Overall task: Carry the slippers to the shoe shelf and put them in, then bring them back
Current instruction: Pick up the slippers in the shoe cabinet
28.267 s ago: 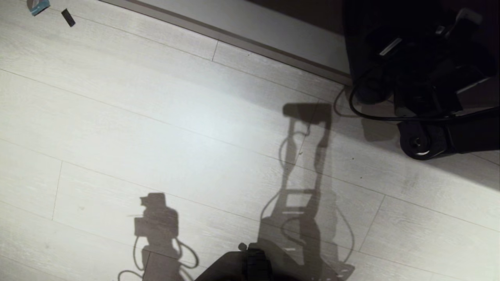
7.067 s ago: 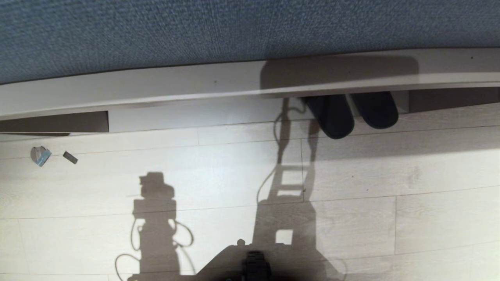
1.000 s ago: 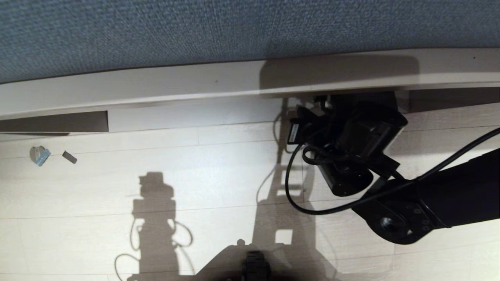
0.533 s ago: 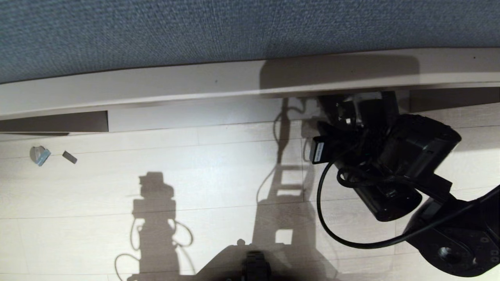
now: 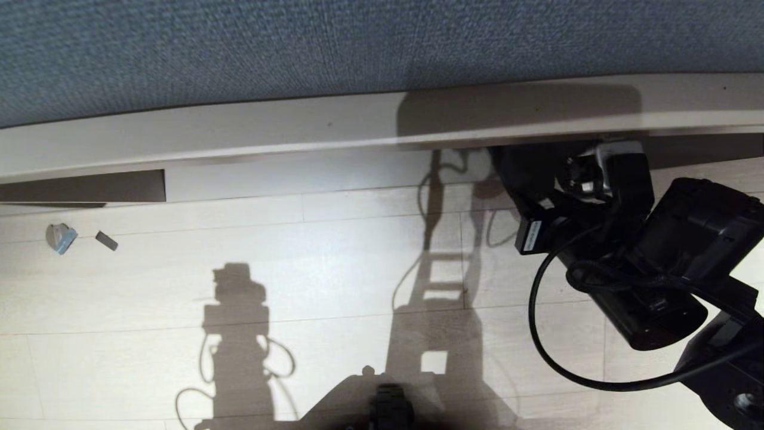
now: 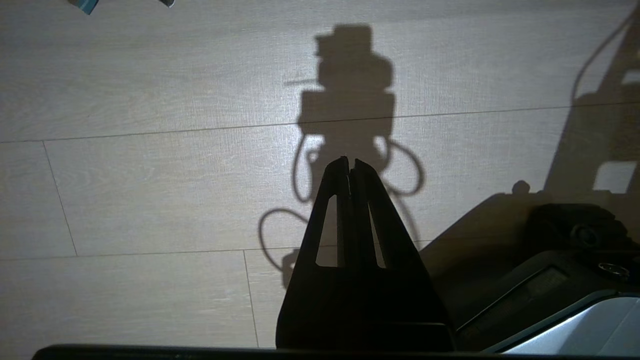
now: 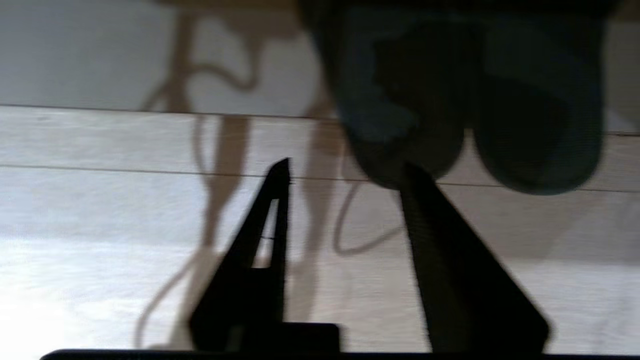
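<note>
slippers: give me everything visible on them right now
The dark slate-grey cloth slippers show best in the right wrist view, blurred: two rounded ends side by side, close together, lying flat on the pale wood-look floor, their far parts running into shadow. The right gripper stands open just before them; one fingertip overlaps the nearer slipper's edge, contact unclear. In the head view the right arm hides most of them at the mouth of the grey-beige laminate shoe shelf.

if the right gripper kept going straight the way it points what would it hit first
Most likely the slippers: the right gripper is open and aimed at them, one fingertip already at the nearer slipper's toe. Depth is unclear, so contact cannot be confirmed.
</note>
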### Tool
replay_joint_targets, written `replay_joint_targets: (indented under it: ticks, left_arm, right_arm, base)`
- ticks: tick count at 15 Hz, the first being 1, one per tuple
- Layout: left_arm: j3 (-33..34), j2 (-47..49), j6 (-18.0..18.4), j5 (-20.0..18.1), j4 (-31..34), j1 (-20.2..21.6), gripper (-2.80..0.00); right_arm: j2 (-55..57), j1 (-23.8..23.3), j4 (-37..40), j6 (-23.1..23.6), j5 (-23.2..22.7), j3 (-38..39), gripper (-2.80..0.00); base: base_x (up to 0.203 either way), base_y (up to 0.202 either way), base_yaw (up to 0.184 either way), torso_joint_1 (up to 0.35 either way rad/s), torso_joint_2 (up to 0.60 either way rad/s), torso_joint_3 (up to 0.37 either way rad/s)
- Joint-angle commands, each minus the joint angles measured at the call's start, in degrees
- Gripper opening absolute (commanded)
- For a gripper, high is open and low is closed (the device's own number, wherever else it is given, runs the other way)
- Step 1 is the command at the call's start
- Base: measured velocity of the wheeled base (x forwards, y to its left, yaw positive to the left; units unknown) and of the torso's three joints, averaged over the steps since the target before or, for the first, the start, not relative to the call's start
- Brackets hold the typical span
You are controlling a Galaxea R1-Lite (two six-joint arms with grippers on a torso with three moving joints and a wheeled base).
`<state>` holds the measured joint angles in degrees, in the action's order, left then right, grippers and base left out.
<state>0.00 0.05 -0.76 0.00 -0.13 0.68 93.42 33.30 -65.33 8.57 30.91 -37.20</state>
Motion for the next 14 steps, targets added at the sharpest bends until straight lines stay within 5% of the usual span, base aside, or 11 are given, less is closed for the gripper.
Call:
replay_joint_targets:
  ticks: [1,6,14]
  left_arm:
    - [0.0,0.0,0.0,0.0,0.0,0.0,-2.8]
    - [0.0,0.0,0.1,0.0,-0.1,0.0,-2.8]
    - [0.0,0.0,0.1,0.1,0.0,0.0,-2.8]
  right_arm:
    - [-0.1,-2.7,-0.6,0.2,-0.8,0.6,0.0]
    - [0.5,-13.7,-1.5,-2.9,-16.5,1.3,0.0]
    - [11.6,-19.3,-15.1,-3.5,-23.5,-6.5,0.0]
  base:
    - [0.0,0.0,0.0,0.0,0.0,0.0]
    - [0.0,0.0,0.0,0.0,0.0,0.0]
    - [0.0,0.0,0.0,0.0,0.0,0.0]
